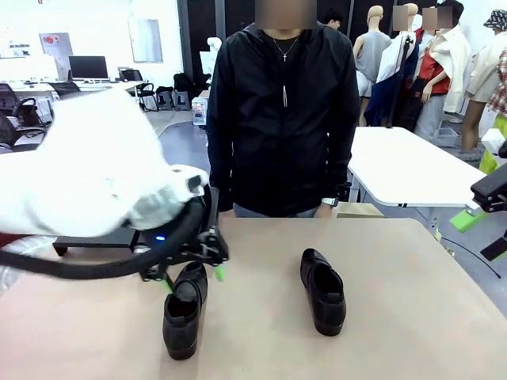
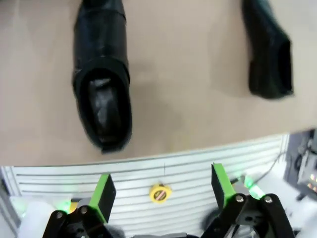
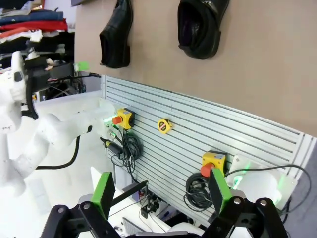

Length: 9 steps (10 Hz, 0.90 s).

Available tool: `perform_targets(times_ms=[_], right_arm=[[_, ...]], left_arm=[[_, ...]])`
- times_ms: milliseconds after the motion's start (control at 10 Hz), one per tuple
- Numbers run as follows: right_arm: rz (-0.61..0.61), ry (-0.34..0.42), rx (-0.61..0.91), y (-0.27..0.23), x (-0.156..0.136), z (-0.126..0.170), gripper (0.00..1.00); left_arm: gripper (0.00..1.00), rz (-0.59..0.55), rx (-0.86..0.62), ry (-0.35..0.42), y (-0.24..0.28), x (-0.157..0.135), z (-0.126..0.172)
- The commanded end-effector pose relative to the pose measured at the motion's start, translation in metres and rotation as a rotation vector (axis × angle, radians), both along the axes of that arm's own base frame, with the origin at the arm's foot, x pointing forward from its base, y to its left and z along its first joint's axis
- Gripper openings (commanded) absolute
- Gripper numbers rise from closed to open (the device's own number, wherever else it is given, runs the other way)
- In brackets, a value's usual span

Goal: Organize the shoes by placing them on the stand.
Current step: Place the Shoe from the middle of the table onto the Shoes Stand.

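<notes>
- hovering at the far end of the near-left shoe (image 1: 182,317) in the front view, the left gripper (image 1: 192,275) has its green pads spread with nothing between them. the second shoe (image 1: 323,291) lies well apart to its right on the table (image 1: 404,269), and a person (image 1: 281,119) stands at the far edge. a low black slab at far left, likely the stand (image 1: 95,247), is mostly hidden behind the arm.
- left wrist view: the claw is wide and empty. both shoes lie on bare tabletop ahead of it, neither between the fingers.
- right wrist view: the right gripper (image 3: 161,193) is also wide open and empty, held off the table's near side with both shoes far ahead.
- step in hand, as i judge it: the approach before picking up the near-left shoe. the next move calls for lowering until the fingers straddle the shoe's sides, closing firmly on the slick leather, then carrying it left to the stand.
</notes>
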State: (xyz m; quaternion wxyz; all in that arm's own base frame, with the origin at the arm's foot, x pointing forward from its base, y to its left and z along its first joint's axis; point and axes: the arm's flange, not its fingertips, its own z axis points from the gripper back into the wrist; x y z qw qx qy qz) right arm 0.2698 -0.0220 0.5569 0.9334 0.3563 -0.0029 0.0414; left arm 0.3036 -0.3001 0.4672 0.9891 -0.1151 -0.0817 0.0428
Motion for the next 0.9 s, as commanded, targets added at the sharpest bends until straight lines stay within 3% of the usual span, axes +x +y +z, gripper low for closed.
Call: perform_targets(times_ms=[0,100,300,500,800], right_arm=[[0.020,-0.012,0.019,-0.002,0.001,0.002,1.00],[0.020,-0.012,0.019,-0.002,0.001,0.002,1.00],[0.020,-0.012,0.019,-0.002,0.001,0.002,1.00],[0.020,-0.012,0.019,-0.002,0.001,0.002,1.00],[0.020,-0.012,0.019,-0.002,0.001,0.002,1.00]], left_arm=[[1.00,0.015,0.116,0.016,-0.001,0.036,0.009],[1.00,0.000,0.000,0.000,0.000,0.000,0.000],[1.00,0.000,0.000,0.000,0.000,0.000,0.000],[1.00,0.046,0.048,0.024,-0.009,0.038,-0.017],[1.00,0.044,0.104,-0.015,-0.021,0.059,-0.038]])
